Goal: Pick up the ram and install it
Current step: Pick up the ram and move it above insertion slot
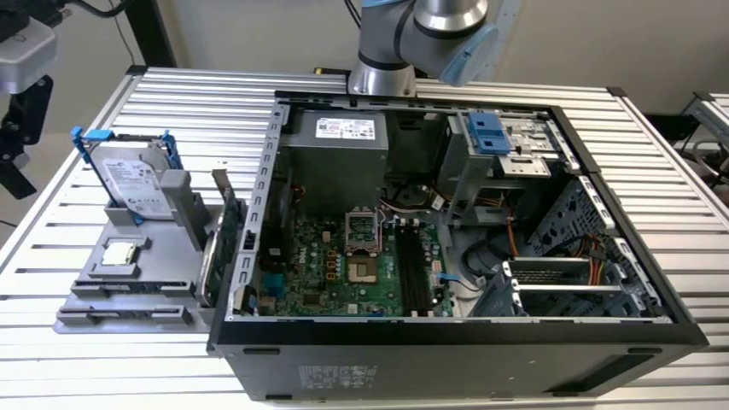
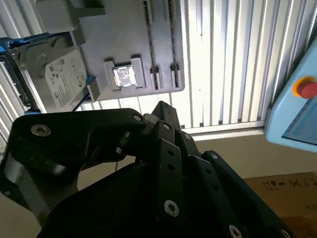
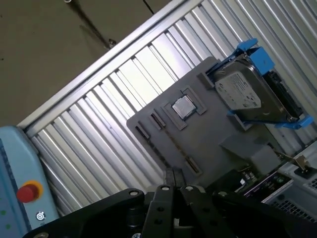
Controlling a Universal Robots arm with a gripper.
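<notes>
Black gripper (image 3: 174,174) hanging clear of the grey tray (image 3: 215,126), jaws drawn together on nothing, processor chip (image 3: 183,106) and hard drive (image 3: 242,91) resting on the tray, open computer case (image 1: 456,359) just beside the tray, the ram not in the motherboard slots

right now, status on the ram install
Gripper out by the parts tray, clear of the computer case. Ram not seated, motherboard slots empty. Nothing seen blocking the slots.
</notes>
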